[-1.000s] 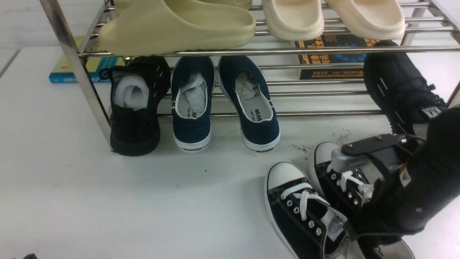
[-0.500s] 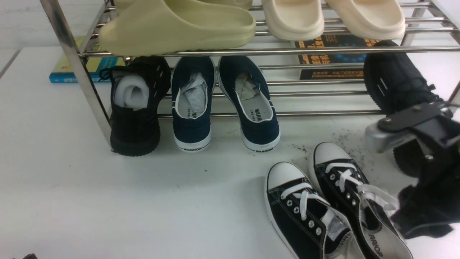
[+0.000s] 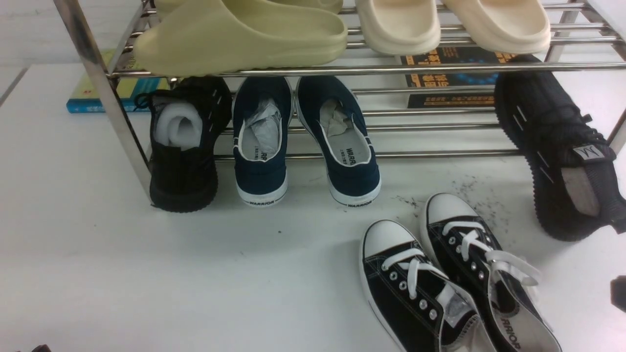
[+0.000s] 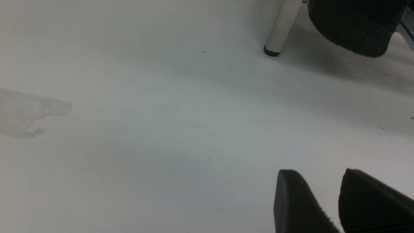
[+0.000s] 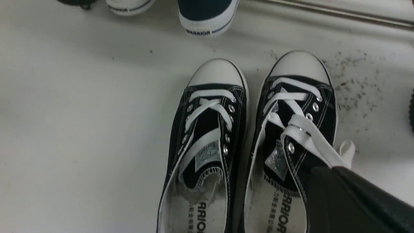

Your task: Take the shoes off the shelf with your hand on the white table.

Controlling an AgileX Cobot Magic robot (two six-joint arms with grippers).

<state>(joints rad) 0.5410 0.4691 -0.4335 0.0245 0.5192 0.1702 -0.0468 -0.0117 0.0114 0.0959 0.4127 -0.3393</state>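
Shoes [image 3: 455, 278]: black canvas pair, white laces and toe caps, side by side on the white table [image 3: 146, 274], near right, off and in front of the shelf [image 3: 313, 68]. Right gripper [image 5: 355, 200]: above the right shoe's heel, jaws closed, holding nothing. Left gripper [image 4: 323, 200]: over bare table, fingers apart, empty. Navy slip-ons [image 3: 305, 142]: lower tier.

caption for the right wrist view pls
Black canvas sneakers side by side on the white table, toes toward the shelf, right gripper above one heel.
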